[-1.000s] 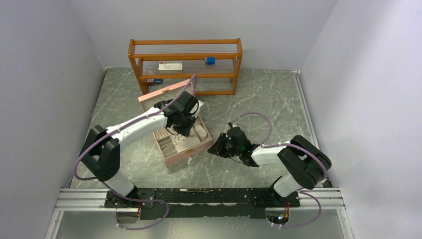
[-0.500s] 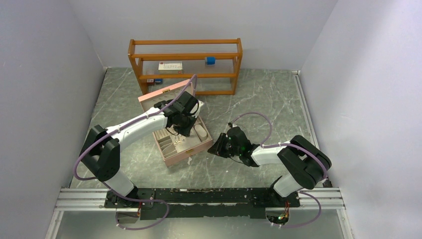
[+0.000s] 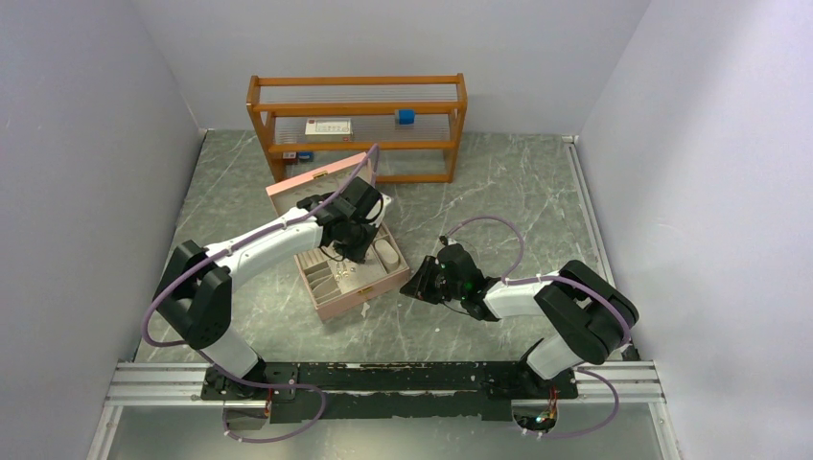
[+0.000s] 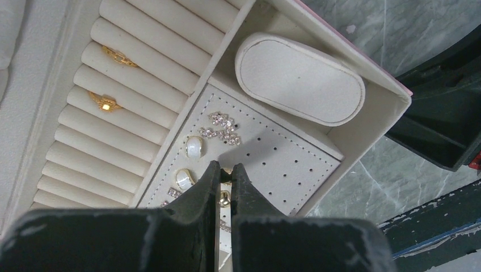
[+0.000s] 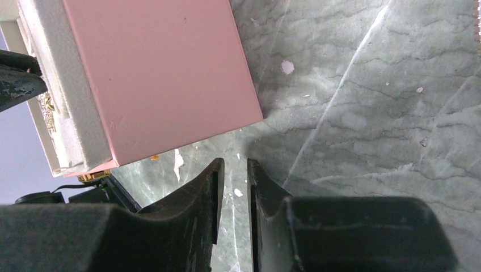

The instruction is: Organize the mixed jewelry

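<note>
Mixed jewelry point(image 4: 222, 129): gold rings point(image 4: 105, 103) slotted in the ring rolls point(image 4: 130, 62) and earrings point(image 4: 194, 148) on the perforated pad point(image 4: 283, 164) of the pink jewelry box point(image 4: 368, 133), where I am pinching a gold stud point(image 4: 225, 198) in the left fingers point(image 4: 204, 187), apparently to seat it, right fingers point(image 5: 211, 187) hovering slightly parted, empty, beside the box.

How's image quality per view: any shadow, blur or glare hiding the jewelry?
Left wrist: left hand is dark and soft up close, throwing a shadow on the stud panel; gold rings crisp. Right wrist: right hand nearly black, marble sharp. Top view: even light, jewelry box contents too small.
</note>
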Available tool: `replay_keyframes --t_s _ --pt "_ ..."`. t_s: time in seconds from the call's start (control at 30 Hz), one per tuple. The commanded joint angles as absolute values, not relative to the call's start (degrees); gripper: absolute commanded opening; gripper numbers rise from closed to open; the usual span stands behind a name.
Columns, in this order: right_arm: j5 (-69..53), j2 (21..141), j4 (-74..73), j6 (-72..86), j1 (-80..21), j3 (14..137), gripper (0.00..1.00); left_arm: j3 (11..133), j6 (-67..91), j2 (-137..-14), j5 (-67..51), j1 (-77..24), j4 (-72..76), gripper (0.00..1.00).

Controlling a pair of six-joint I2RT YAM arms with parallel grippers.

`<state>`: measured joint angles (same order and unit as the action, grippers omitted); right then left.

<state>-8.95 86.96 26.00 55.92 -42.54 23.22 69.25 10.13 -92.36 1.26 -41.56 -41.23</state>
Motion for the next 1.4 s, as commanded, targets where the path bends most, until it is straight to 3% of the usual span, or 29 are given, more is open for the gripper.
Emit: replay_keyframes --t_s 0.0,0.33,0.73,1.37 --pt "-7.7 87.9 25.2 55.7 -43.0 22.9 0.26 68.1 10.2 -91.5 0.5 -42.1 -40.1 0.05" --pt "-7.7 87.9 25.1 55.7 -43.0 23.0 0.26 68.0 10.2 -90.9 -1.0 -42.2 -39.4 0.06" --pt "-7.6 88.0 25.0 55.6 -43.0 23.1 0.26 68.6 10.7 -90.9 -4.2 -42.1 -40.0 0.31" --pt "-7.1 87.1 25.0 55.9 -43.0 22.6 0.25 68.1 10.2 -89.5 -6.7 -42.2 -39.1 0.33"
